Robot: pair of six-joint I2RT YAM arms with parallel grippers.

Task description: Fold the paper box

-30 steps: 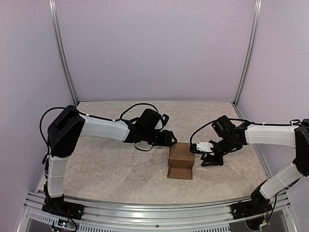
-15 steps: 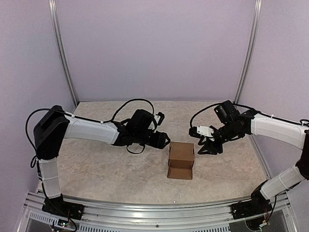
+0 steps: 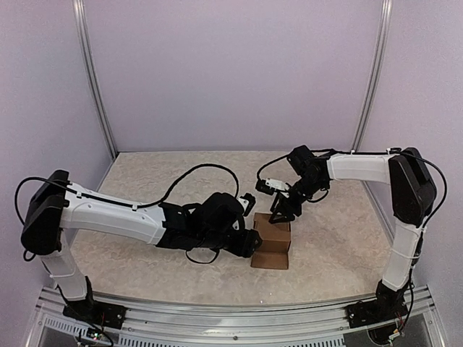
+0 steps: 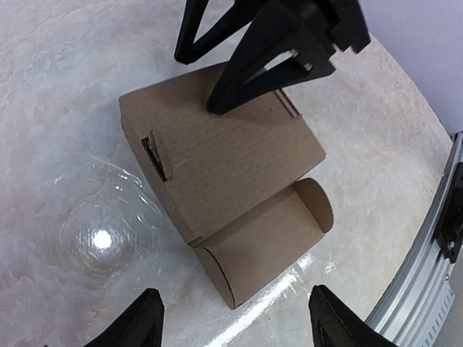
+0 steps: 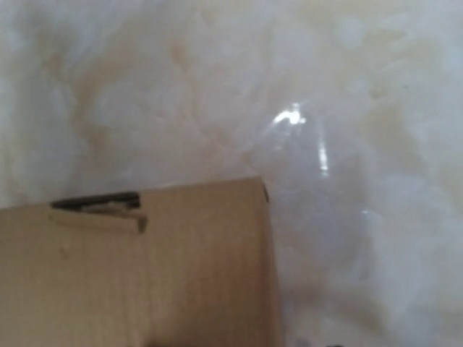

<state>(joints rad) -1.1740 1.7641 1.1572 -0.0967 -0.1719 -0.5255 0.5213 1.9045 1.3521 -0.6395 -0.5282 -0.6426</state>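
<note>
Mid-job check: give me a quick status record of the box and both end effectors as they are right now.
object: paper box, closed carton standing on the table
unfolded part: rounded flap sticking out on the near side, not tucked in
left end effector: open, at the box's left side, apart from it
right end effector: open, one fingertip at the far top edge, contact unclear
held: nothing

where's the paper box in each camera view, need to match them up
Top external: the paper box sits low in the centre of the picture.
Left wrist: it fills the middle, with its rounded flap toward the lower right.
Right wrist: it is at the lower left, with only one corner of it in frame.
Shared landmark: the tab slot in its top shows in both wrist views but is too small to find from above.
</note>
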